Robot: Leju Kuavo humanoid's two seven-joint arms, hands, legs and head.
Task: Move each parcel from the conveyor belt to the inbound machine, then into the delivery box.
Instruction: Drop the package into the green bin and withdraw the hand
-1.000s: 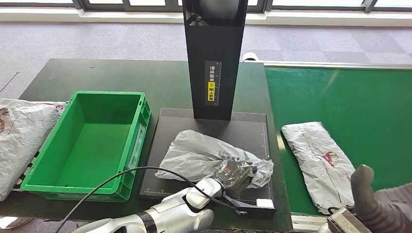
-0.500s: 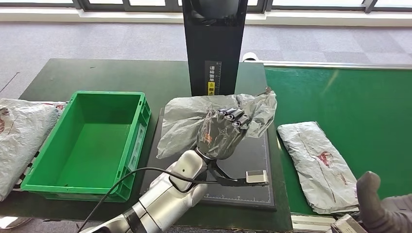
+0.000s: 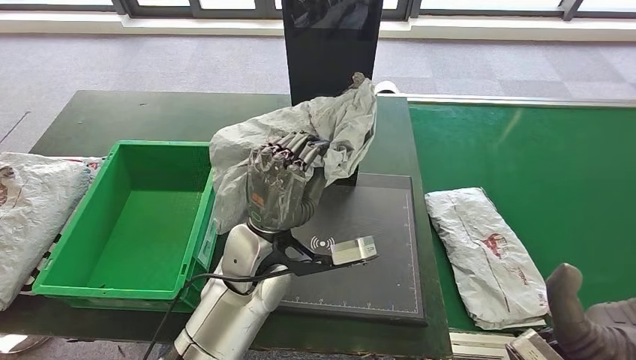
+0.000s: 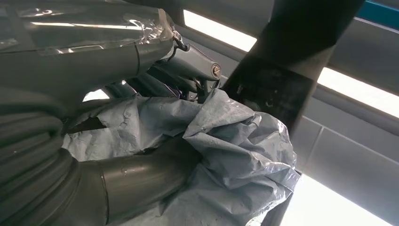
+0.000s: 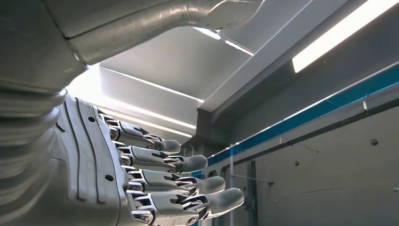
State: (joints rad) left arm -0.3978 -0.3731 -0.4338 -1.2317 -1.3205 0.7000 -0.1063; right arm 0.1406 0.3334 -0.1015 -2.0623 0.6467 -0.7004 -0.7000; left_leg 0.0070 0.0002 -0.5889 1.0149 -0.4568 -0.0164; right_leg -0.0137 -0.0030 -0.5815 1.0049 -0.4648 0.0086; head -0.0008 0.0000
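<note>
Left hand grips grey parcel, lifted clear above the scan pad, just right of the green box (probably headed there). Right hand holds nothing, fingers straight and apart. Second parcel waits right of the pad.

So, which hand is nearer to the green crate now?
Left. The left hand holds a grey parcel just beside the green crate; the right hand is far off, by the belt.
</note>
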